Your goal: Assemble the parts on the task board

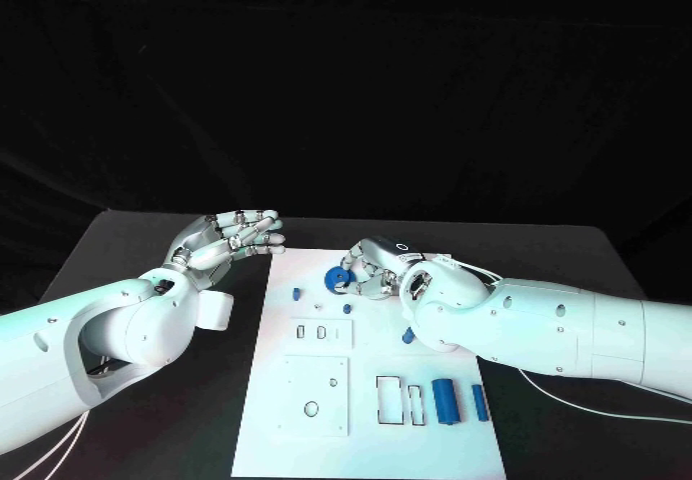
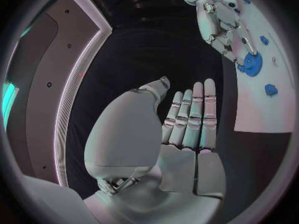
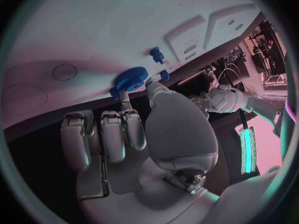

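The white task board (image 1: 289,430) lies in the middle of the black table. A blue gear (image 1: 339,279) sits at the board's far end. My right hand (image 1: 381,268) is over it and pinches it between the thumb and a finger, the other fingers curled in. The right wrist view has the gear (image 3: 131,78) at the fingertips (image 3: 126,95), low over the board (image 3: 74,30). My left hand (image 1: 231,238) hovers left of the board's far corner, open and holding nothing. The left wrist view shows its flat fingers (image 2: 193,114) and the gear (image 2: 252,64) beyond them.
Two small blue pegs (image 1: 297,294) (image 1: 322,297) stand near the gear. Another blue piece (image 1: 408,336) shows beside my right forearm. Two blue cylinders (image 1: 444,400) (image 1: 479,402) lie at the board's near right, next to rectangular cutouts (image 1: 392,398). Black table surrounds the board.
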{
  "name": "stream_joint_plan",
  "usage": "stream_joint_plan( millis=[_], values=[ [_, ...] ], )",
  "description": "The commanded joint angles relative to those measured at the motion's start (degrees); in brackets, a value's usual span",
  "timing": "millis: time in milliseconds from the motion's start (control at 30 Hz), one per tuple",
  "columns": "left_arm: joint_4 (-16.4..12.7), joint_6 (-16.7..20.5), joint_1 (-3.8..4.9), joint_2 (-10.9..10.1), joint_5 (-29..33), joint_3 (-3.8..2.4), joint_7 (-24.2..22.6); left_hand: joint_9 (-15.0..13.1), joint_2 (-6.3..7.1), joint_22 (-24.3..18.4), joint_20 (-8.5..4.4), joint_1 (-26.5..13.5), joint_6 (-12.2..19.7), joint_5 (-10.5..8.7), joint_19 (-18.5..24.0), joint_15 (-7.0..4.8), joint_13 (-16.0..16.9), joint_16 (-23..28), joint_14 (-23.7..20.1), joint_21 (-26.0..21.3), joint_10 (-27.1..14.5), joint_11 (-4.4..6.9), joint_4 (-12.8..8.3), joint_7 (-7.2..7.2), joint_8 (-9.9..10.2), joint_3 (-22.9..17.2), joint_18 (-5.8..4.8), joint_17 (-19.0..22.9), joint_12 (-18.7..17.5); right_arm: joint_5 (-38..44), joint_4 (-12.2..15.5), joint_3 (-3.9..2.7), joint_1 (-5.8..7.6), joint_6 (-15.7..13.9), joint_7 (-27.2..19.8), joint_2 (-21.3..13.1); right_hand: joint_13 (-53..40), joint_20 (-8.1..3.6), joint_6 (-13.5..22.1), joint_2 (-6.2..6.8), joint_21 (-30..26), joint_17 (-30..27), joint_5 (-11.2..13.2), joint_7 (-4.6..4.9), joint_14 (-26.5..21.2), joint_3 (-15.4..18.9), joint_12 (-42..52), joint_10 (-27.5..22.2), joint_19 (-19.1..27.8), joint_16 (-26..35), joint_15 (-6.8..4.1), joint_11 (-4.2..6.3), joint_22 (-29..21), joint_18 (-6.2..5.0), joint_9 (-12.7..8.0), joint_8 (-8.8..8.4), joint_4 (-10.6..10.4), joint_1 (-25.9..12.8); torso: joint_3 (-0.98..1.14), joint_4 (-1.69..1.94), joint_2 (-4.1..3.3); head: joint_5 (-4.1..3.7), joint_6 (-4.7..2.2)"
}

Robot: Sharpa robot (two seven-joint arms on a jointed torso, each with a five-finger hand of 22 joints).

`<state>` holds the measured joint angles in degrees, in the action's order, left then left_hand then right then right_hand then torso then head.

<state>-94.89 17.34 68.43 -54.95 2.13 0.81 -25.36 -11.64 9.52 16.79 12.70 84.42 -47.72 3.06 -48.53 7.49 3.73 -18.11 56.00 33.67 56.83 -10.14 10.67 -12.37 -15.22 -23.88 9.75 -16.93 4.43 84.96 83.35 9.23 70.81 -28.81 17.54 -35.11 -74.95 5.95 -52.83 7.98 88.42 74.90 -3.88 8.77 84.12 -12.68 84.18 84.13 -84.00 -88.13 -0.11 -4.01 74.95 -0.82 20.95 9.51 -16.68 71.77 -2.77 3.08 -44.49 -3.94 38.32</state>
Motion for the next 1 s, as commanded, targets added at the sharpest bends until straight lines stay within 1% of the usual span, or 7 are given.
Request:
stream_joint_plan(
  millis=[33,233,400,533,667,800,1000],
  values=[
    [-0.07,-1.09,0.04,0.12,-0.13,-0.03,-0.28,-0.06,0.08,-0.03,-0.04,-0.5,0.29,-0.15,0.43,-0.07,0.08,0.37,-0.37,0.33,-0.14,-0.18,0.06,-0.67,0.24,0.28,0.51,-0.07,-0.35,-0.4,0.0,0.05,-0.07,1.84,-0.34,0.01,-9.16,0.45,-0.26,0.05,0.25,9.24,0.12,0.15,4.64,-0.36,0.36,1.29,-4.85,-0.33,0.31,-0.21,13.85,0.36,-0.09,-0.29,-0.01,-0.73,0.01,0.02,0.0,-0.03,0.01],
    [0.0,-1.09,0.04,0.11,-0.13,-0.03,-0.28,-0.06,0.08,-0.03,-0.04,-0.5,0.29,-0.15,0.43,-0.07,0.08,0.37,-0.37,0.33,-0.14,-0.18,0.06,-0.67,0.24,0.28,0.51,-0.07,-0.35,0.3,0.71,0.06,-0.07,-0.24,-0.59,-0.76,-9.25,0.45,-0.29,0.03,0.27,9.28,0.12,0.14,4.65,-0.4,0.44,1.36,-4.87,-0.35,0.31,-0.21,13.87,0.37,-0.08,-0.29,0.01,-0.76,0.04,0.03,-0.05,-0.01,-0.03],
    [0.18,-1.11,0.03,0.13,-0.13,-0.03,-0.31,-0.06,0.08,-0.03,-0.04,-0.5,0.29,-0.15,0.43,-0.07,0.08,0.37,-0.37,0.33,-0.14,-0.18,0.06,-0.67,0.24,0.28,0.51,-0.07,-0.35,-0.02,2.76,0.04,-0.04,-7.25,-3.3,-3.46,-9.22,0.44,-0.5,0.3,0.43,9.12,0.13,0.08,4.61,-0.54,0.41,1.35,-5.0,-0.31,0.29,-0.17,14.01,0.42,-0.07,-0.23,0.23,-0.57,0.07,-0.06,0.07,0.07,-0.17],
    [0.44,-1.11,0.03,0.13,-0.13,-0.03,-0.34,-0.06,0.08,-0.03,-0.04,-0.5,0.29,-0.15,0.43,-0.07,0.08,0.37,-0.37,0.33,-0.14,-0.18,0.06,-0.67,0.24,0.28,0.51,-0.07,-0.35,-4.76,5.12,-0.03,0.45,-10.18,-7.96,-6.98,-9.03,0.41,-0.53,1.03,0.18,8.8,0.11,0.07,4.54,-1.09,0.21,1.2,-4.79,-0.22,0.25,-0.14,13.8,0.34,-0.15,-0.38,0.63,0.54,0.08,-0.16,0.14,0.03,-0.41],
    [0.81,-1.09,0.03,0.17,-0.13,-0.03,-0.34,-0.08,0.04,-0.03,0.02,-0.52,0.36,-0.15,0.53,-0.04,0.08,0.49,-0.41,0.4,-0.19,-0.21,0.02,-0.7,0.3,0.34,0.54,-0.23,-0.44,-16.39,7.3,-0.06,1.47,-7.93,-14.25,-11.44,-7.7,0.43,-0.36,1.79,-1.3,7.55,0.17,0.27,4.21,-3.24,-1.2,-0.03,-3.56,0.2,0.33,-0.28,12.57,-0.14,-0.4,-0.85,2.56,4.78,0.09,-0.27,0.23,-0.1,-0.53],
    [1.15,-1.06,0.01,0.27,-0.13,-0.01,-0.39,-0.08,0.04,-0.03,0.02,-0.52,0.36,-0.15,0.53,-0.04,0.08,0.49,-0.41,0.4,-0.19,-0.21,0.02,-0.7,0.3,0.34,0.54,-0.23,-0.44,-27.86,8.94,-0.06,2.1,-2.54,-20.64,-16.94,-6.07,0.52,-0.36,2.68,-3.64,5.57,0.22,0.42,3.69,-4.52,-2.91,-1.57,-1.66,0.9,0.41,-0.38,10.67,-0.86,-0.51,-1.0,4.62,7.39,0.19,-0.68,0.46,-0.25,-0.67],
    [1.49,-1.06,-0.03,0.54,-0.13,0.08,-0.43,-0.08,0.04,-0.03,0.02,-0.52,0.36,-0.15,0.53,-0.04,0.08,0.49,-0.41,0.4,-0.19,-0.21,0.02,-0.7,0.3,0.34,0.54,-0.23,-0.44,-33.39,9.4,0.05,2.39,2.32,-25.86,-23.81,-3.74,0.56,-0.3,4.83,-6.84,3.5,0.3,0.44,3.09,-3.89,-5.37,-3.77,0.81,1.8,0.43,-0.4,8.23,-1.76,-0.54,-0.96,6.94,9.55,0.33,-1.24,0.72,-0.85,-0.61]
  ],
)
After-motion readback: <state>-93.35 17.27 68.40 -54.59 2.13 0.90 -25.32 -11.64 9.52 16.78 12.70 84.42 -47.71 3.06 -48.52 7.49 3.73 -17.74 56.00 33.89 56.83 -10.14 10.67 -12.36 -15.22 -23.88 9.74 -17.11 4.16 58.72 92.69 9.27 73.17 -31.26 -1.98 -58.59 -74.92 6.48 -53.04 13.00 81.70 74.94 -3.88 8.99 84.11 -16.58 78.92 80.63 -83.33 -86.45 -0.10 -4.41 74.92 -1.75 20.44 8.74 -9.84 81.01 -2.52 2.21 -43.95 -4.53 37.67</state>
